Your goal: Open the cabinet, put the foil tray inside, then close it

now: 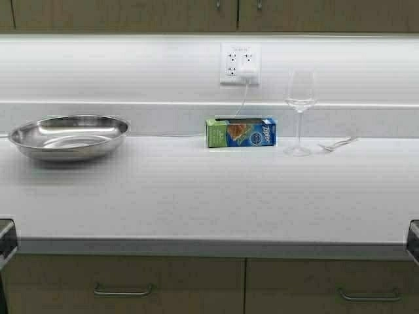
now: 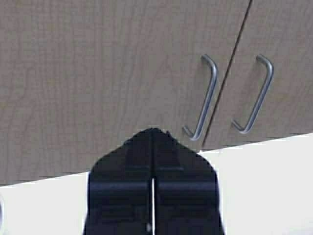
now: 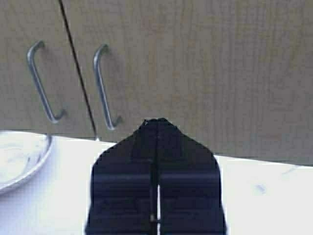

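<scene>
Left gripper (image 2: 153,147): fingers pressed together, holding nothing, raised and pointing at the cabinet (image 2: 98,73). Its wrist view shows both doors shut and the pair of vertical bar handles (image 2: 203,98) beyond and off to one side of the fingertips, well apart from them. In the high view only a dark edge of this arm shows at the far left, low by the counter front.

On the white counter (image 1: 196,196), left to right: a round steel bowl (image 1: 69,136), a green and blue zip-bag box (image 1: 241,132) against the back wall under the wall socket (image 1: 240,64), a wine glass (image 1: 300,111) standing upright, and a fork (image 1: 337,143) lying just beside the glass. No foil tray is visible in any view.

Right gripper (image 3: 156,122): fingers together, empty, likewise aimed at the shut cabinet doors; the handles sit off to one side, not touched.

Drawers (image 1: 124,284) with horizontal handles sit below the counter.
</scene>
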Tool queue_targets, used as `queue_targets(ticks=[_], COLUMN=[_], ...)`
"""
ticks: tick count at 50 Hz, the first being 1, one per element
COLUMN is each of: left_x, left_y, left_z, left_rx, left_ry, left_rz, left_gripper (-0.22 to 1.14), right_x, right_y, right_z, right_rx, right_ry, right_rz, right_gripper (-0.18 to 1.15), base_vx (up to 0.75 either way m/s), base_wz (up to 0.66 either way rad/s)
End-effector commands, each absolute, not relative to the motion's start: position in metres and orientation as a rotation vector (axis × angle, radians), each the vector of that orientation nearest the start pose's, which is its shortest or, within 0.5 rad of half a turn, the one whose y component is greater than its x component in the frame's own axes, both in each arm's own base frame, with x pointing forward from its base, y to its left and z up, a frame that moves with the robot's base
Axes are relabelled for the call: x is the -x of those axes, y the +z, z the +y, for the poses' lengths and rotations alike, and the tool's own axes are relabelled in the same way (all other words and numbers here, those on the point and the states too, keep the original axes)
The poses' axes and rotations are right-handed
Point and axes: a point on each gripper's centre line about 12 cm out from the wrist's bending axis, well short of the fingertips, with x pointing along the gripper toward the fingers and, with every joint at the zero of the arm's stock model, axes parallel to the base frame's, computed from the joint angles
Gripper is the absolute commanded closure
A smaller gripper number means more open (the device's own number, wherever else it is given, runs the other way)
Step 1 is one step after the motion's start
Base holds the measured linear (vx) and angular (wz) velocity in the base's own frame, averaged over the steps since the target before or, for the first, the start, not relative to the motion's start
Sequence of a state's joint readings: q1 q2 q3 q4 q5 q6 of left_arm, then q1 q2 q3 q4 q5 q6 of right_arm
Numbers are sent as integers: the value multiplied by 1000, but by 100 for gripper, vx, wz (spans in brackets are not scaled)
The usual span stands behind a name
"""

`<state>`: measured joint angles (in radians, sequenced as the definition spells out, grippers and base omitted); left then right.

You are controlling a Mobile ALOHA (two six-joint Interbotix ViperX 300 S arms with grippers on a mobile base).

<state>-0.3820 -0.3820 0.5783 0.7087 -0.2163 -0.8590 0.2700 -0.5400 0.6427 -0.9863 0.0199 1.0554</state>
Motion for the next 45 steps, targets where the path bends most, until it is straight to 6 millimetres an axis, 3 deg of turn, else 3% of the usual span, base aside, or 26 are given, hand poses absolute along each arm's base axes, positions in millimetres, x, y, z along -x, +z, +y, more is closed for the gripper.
queue_targets(ticks=[1, 45], left_x=[-321, -321], left_y=[372, 367], left_z=[-148, -148], left_rx=[156, 161], left_ry=[-524, -523], left_rz=[54, 66], left_gripper=[88, 88], right_x=[-300, -298], right_y=[378, 364], right_z=[82, 82], right_rx=[-57, -44], right_ry=[255, 255], right_rz=[102, 133], right_gripper=[90, 90], base_vx=[0, 0], base_wz=[0, 0])
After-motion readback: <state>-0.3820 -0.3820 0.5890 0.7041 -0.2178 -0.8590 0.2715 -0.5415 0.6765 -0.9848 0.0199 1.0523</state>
